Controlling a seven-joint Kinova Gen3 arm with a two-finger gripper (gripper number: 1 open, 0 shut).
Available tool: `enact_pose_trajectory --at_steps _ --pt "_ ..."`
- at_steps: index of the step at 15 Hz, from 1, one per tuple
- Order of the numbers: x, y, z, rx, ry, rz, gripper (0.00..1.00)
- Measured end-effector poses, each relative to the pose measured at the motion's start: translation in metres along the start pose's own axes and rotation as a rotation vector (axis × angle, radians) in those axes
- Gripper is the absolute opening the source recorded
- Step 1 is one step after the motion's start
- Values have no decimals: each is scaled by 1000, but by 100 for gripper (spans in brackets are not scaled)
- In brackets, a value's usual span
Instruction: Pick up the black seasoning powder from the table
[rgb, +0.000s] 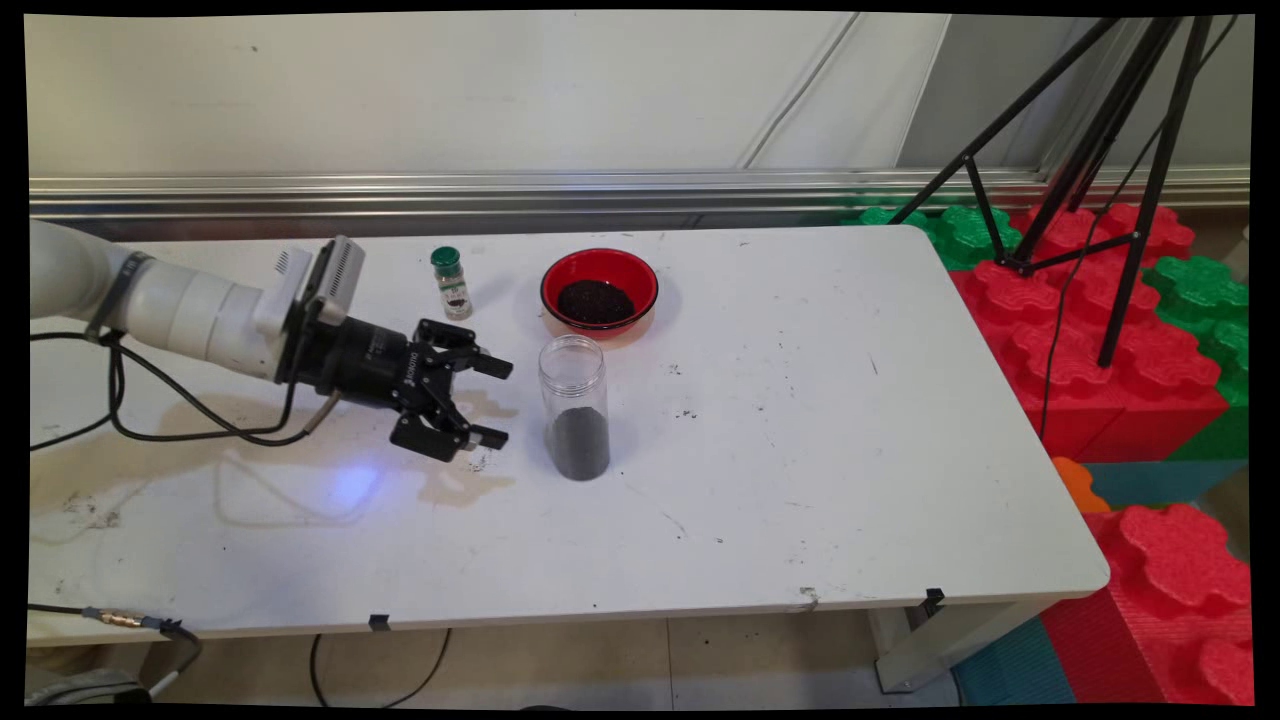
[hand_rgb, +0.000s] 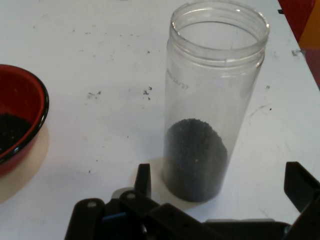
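Hand view: gripper (hand_rgb: 220, 187) low over white table (hand_rgb: 100, 60), fingers (hand_rgb: 143, 181) spread wide, holding nothing. Clear plastic jar (hand_rgb: 212, 100) upright just ahead between the fingertips, not touching, lid off, dark granules in bottom third. Red bowl (hand_rgb: 20, 120) of same dark granules off to finger's left side. Main view: small green-capped spice bottle (rgb: 452, 283) beyond gripper, beside bowl.

Only thing close to readable is small white lettering on the black two-finger gripper's (rgb: 490, 402) body, looks like ROBOTIQ. The faint embossed marks on the clear plastic jar (hand_rgb: 210, 100) ahead of it? Can't make those out.
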Motion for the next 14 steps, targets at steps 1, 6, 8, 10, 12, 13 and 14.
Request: enact_pose_trajectory --at_steps 1,6,8,10,12,13,14 --pt "-2 0 4 -2 4 3 100" --pt "-5 -2 22 -4 22 21 100" --pt "-5 -2 30 -3 30 29 100" --pt "-5 -3 39 -4 36 31 100" --pt "-5 -3 46 -6 41 28 100" --pt "-5 -4 50 -8 44 26 100" --pt "-5 -4 53 -10 46 23 100"
